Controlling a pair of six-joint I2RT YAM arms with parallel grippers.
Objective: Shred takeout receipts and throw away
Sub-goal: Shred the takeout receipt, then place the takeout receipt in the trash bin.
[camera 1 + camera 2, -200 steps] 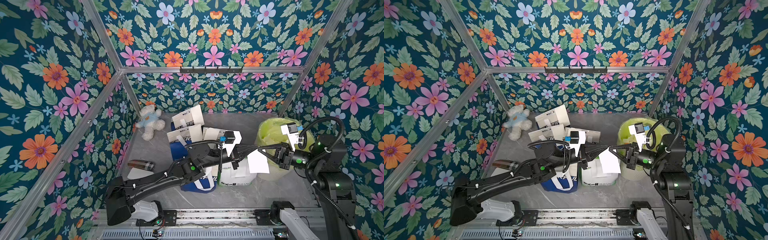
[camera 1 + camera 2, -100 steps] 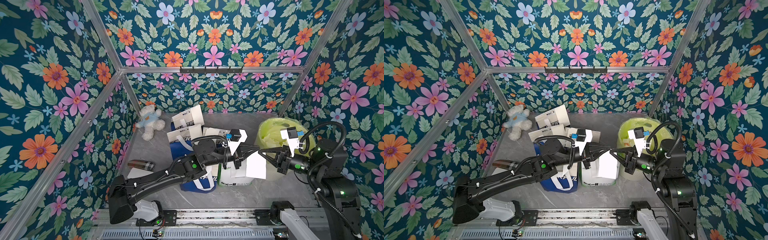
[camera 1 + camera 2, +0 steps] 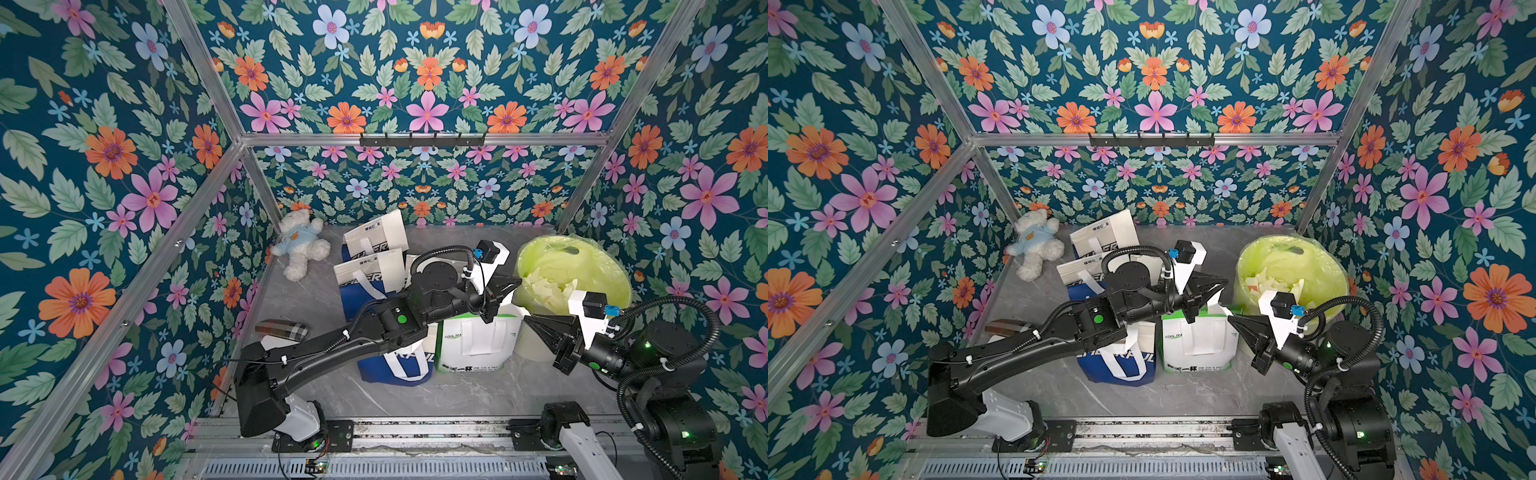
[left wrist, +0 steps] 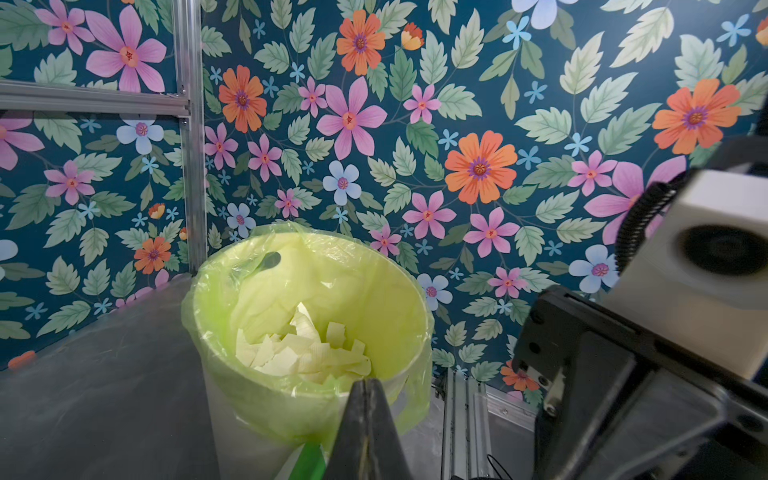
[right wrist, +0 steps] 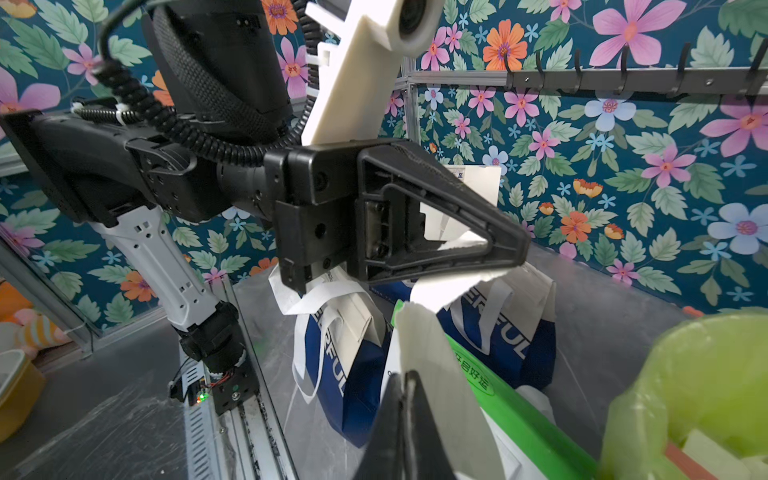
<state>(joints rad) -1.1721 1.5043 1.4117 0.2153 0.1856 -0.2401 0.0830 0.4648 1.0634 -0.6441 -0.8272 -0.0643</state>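
Centrally, one torn receipt half [image 5: 451, 399] is clamped in the right gripper [image 5: 404, 376], whose jaws are pressed together on it. The other half [image 5: 451, 289] hangs from the closed left gripper [image 5: 523, 245], above the white bag [image 3: 473, 340]. Further scraps [image 4: 307, 353] lie in the lined bin [image 4: 390, 291] alongside.
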